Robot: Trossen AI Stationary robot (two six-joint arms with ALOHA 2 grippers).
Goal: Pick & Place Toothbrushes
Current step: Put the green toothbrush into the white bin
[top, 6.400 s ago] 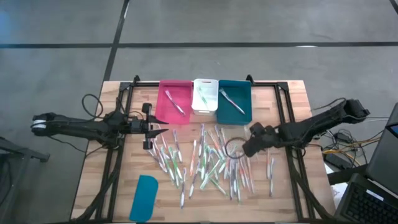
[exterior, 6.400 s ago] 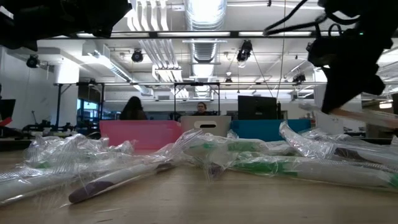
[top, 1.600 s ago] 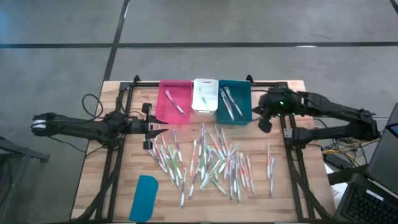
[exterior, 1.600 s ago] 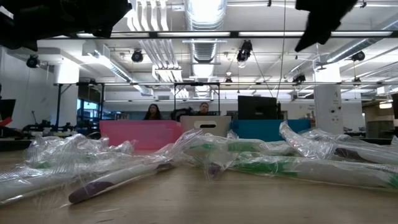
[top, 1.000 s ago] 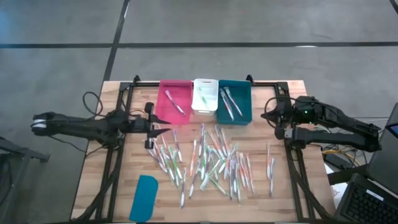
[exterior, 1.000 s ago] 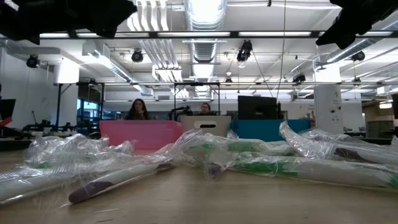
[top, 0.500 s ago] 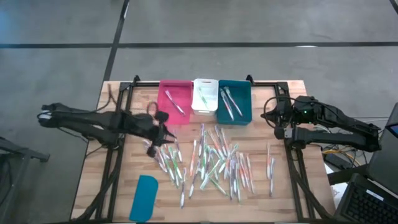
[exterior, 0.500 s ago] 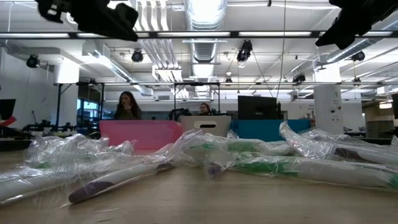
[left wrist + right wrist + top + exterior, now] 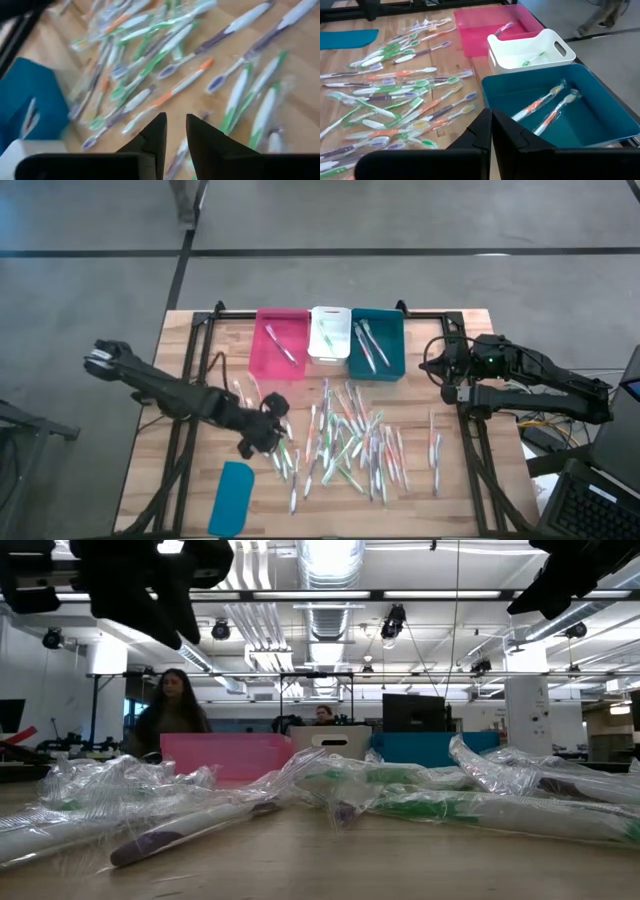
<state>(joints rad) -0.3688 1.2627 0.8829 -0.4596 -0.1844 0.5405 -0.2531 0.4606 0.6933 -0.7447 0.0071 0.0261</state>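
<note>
Fingers of left hand (image 9: 268, 427) are seen slightly apart, nothing clamped, above the left edge of the toothbrushes (image 9: 340, 442) scattered mid-bench (image 9: 455, 490); right hand (image 9: 447, 372) is held together, empty, beside the teal bin (image 9: 377, 345); pink bin (image 9: 282, 343) and white bin (image 9: 329, 335) are set alongside.

Left end effector (image 9: 262, 432) narrowly parted; right end effector (image 9: 447, 370) closed.
</note>
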